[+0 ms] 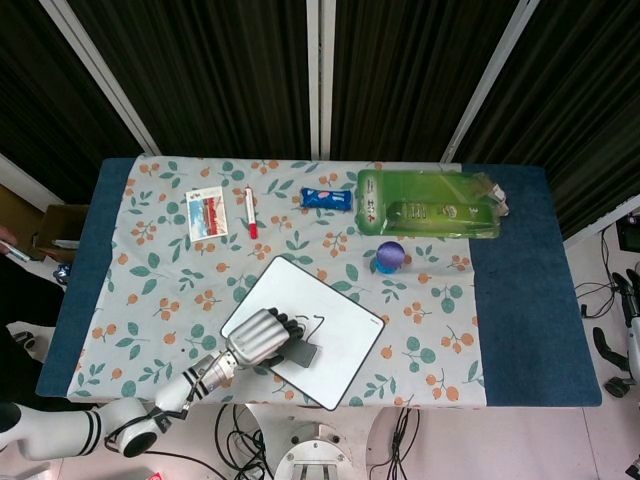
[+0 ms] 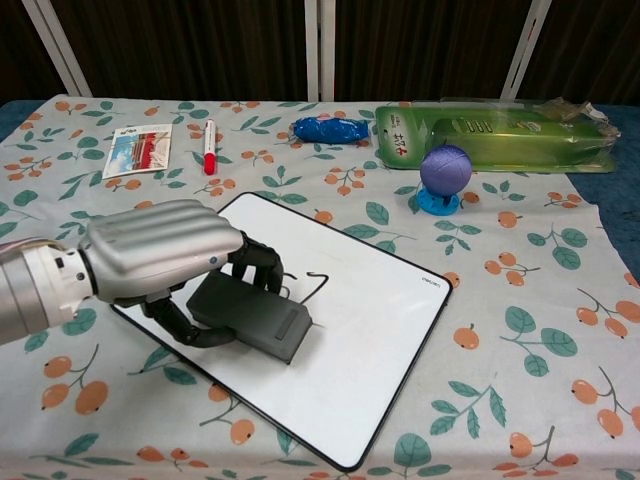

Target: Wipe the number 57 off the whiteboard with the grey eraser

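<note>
Left hand grips the grey eraser, fingers curled over its top, eraser flat on the whiteboard over where the number sits. Most of the 7 and the top of the 5 show past the eraser's far edge (rest of the number is hidden under hand and eraser, can't tell how much is left). Whiteboard lies rotated near the front edge of the table, left of centre, on the floral cloth.

Right hand is off the table past its right edge, only partly in frame; can't tell its state.

Along the back edge, left to right: card, red marker, blue packet, green package. Purple ball on its blue stand sits just in front of the green package, near the whiteboard's far corner.
</note>
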Controlling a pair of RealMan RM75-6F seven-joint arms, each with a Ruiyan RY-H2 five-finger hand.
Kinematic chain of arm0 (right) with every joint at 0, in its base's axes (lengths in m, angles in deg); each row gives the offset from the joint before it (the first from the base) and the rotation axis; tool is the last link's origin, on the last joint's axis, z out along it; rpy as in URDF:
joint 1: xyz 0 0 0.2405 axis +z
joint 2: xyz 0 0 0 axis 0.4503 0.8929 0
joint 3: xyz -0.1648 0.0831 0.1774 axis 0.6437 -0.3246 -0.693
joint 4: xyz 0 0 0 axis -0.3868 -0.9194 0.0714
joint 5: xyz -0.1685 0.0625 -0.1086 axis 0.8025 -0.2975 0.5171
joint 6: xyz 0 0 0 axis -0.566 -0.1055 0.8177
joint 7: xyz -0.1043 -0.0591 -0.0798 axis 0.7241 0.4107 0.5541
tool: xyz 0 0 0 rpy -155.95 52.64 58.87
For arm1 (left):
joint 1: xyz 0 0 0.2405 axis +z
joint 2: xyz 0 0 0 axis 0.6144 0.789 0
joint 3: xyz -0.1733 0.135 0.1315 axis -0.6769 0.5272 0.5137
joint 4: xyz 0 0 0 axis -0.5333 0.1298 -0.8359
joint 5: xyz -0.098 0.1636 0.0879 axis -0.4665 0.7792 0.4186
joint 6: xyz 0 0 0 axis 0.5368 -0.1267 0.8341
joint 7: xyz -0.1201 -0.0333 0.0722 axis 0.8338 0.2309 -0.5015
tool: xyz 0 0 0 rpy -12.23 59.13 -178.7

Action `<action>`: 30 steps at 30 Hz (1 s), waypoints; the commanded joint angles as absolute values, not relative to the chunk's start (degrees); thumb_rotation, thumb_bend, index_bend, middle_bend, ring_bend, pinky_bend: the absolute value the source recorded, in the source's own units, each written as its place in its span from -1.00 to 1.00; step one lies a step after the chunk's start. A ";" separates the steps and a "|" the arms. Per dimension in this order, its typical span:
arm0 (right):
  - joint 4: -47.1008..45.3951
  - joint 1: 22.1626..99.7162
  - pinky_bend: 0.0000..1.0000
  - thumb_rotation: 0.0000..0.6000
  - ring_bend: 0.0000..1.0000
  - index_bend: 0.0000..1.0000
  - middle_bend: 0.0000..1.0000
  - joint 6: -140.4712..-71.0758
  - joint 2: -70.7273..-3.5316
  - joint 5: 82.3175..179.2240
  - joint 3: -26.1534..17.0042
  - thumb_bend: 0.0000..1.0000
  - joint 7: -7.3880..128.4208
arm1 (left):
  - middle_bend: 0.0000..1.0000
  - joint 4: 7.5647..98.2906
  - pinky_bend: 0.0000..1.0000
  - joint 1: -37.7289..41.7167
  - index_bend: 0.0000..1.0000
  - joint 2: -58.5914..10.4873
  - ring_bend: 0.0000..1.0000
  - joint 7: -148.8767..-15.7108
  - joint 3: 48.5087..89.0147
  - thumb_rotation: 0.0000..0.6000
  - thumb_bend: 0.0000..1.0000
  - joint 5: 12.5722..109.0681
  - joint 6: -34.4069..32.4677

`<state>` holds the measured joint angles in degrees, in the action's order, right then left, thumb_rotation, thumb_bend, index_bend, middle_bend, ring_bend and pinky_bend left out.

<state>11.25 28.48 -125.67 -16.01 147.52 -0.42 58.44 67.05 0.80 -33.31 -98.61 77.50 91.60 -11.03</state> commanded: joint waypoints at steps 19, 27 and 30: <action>11.82 28.57 -1.00 1.00 -1.00 -1.00 -1.00 -125.52 -16.06 147.48 -0.40 -0.41 59.37 | 0.16 57.70 -0.02 -4.30 0.11 -39.68 -0.01 -96.68 73.07 1.00 -0.25 86.72 -14.79; 11.88 28.57 -1.00 1.00 -1.00 -1.00 -1.00 -125.28 -15.94 147.09 -0.46 -0.41 59.69 | 0.17 54.33 -0.02 -6.21 0.12 -41.32 0.00 -97.77 70.42 1.00 -0.21 83.28 -15.83; 11.98 28.68 -1.00 1.00 -1.00 -1.00 -1.00 -125.17 -16.00 147.16 -0.46 -0.41 59.81 | 0.18 52.11 -0.02 -6.95 0.13 -42.90 0.01 -98.46 69.28 1.00 -0.21 81.40 -16.29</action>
<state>11.97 28.67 -125.18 -15.99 147.16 -0.46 59.80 53.15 -6.47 -42.07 -98.05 69.93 82.34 -15.93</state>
